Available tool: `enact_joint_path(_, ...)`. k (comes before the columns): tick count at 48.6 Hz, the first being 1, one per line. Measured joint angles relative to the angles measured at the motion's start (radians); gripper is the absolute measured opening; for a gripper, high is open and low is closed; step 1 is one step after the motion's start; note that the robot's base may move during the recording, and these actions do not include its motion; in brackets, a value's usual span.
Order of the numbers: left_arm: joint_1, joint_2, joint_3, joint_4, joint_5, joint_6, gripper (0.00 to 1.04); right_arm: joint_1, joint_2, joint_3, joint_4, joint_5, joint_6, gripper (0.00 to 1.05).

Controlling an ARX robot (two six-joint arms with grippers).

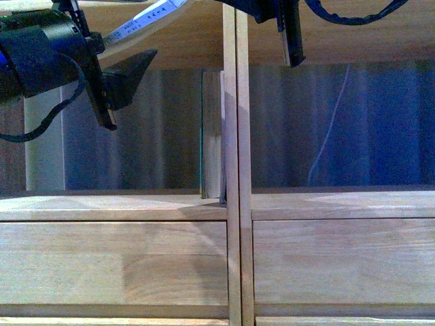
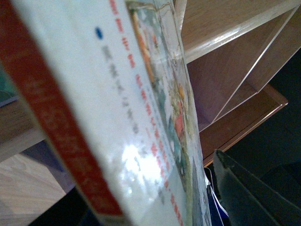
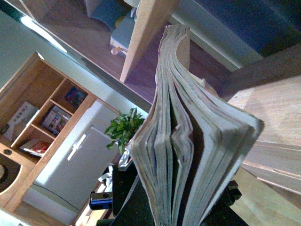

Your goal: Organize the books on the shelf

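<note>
Left gripper (image 1: pixel 126 81) around white-spined, red-lettered paperback (image 2: pixel 117 117)

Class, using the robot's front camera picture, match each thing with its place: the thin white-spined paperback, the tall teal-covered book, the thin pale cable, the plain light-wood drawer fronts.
Things:
1. thin white-spined paperback
2. tall teal-covered book
3. thin pale cable
4. plain light-wood drawer fronts

Places:
A. lowest of the four
B. upright against the central divider
C. tilted, in the left gripper
D. hanging to the right of the divider

Pairs: 1-C, 2-B, 3-D, 4-A
</note>
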Motion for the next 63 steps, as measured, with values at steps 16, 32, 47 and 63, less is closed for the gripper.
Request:
enact_joint_path(16, 0.004, -0.002, 0.000, 0.003, -0.013, 0.000, 0.12, 0.000, 0.000, 0.000, 0.000, 0.002, 0.000, 0.07)
enact_joint_path(32, 0.010, -0.060, -0.084, 0.025, -0.014, 0.029, 0.07, -0.002, 0.001, -0.002, 0.000, 0.002, 0.000, 0.61)
enact_joint_path(47, 0.079, -0.401, -0.368, -0.050, -0.034, 0.379, 0.07, -0.002, 0.001, -0.001, 0.000, 0.002, 0.000, 0.97)
enact_joint_path(63, 0.095, -0.305, -0.286, -0.234, -0.260, 1.094, 0.07, -0.002, 0.000, -0.001, 0.000, 0.002, 0.000, 0.98)
